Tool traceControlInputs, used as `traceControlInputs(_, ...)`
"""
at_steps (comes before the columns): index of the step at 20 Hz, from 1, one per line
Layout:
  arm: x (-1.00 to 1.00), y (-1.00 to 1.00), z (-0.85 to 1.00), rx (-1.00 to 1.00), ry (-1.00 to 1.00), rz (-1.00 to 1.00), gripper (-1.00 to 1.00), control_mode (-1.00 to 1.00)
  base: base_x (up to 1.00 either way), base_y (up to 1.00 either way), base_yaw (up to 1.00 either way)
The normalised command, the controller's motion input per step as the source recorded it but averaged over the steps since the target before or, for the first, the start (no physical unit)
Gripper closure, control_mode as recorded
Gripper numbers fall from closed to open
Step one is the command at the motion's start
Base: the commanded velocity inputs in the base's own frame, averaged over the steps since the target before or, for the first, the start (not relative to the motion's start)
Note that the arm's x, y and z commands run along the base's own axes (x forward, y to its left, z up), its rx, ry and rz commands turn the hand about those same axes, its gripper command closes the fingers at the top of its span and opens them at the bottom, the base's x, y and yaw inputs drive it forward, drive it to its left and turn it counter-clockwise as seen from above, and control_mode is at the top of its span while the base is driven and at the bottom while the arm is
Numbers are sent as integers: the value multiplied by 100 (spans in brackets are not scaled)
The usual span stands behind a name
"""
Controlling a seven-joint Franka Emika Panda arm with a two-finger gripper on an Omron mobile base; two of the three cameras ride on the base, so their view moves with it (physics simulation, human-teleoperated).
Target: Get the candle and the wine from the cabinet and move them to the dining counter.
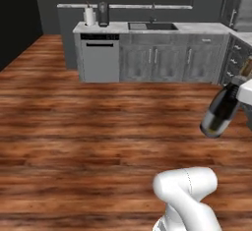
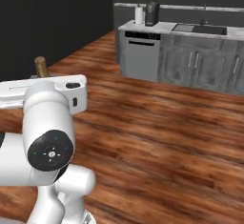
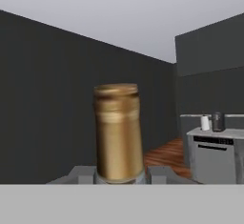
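In the left base view a paper towel roll [image 1: 89, 16] and a dark canister [image 1: 103, 14] stand at the upper left of the frame on a marble bench [image 1: 197, 27]. Below them is a pale dishwasher front [image 1: 100, 58], then a sink [image 1: 151, 26] at upper centre and grey base doors [image 1: 170, 63]. Bare wood floor [image 1: 88, 127] fills the middle. At the right edge the wine [image 1: 220, 111] hangs tilted in the air, dark body low and neck up toward the white arm. In the right base view its gold-foil neck pokes up at the left, above the arm. In the hand view that neck rises at lower centre between the fingers of the tool [image 3: 120, 178], which seem pressed on it, pinching the bottle, though their tips are barely visible
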Motion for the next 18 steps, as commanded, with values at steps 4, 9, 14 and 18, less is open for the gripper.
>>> traceControlInputs(4, 0, 0, 0, 0, 0, 0, 100, 100, 70, 43, 11)
traceControlInputs(9, 0, 0, 0, 0, 0, 0, 100, 100, 74, 61, 7)
traceControlInputs(14, 0, 0, 0, 0, 0, 0, 100, 100, 88, 75, 3)
traceControlInputs(18, 0, 0, 0, 0, 0, 0, 100, 100, 97, 75, 1)
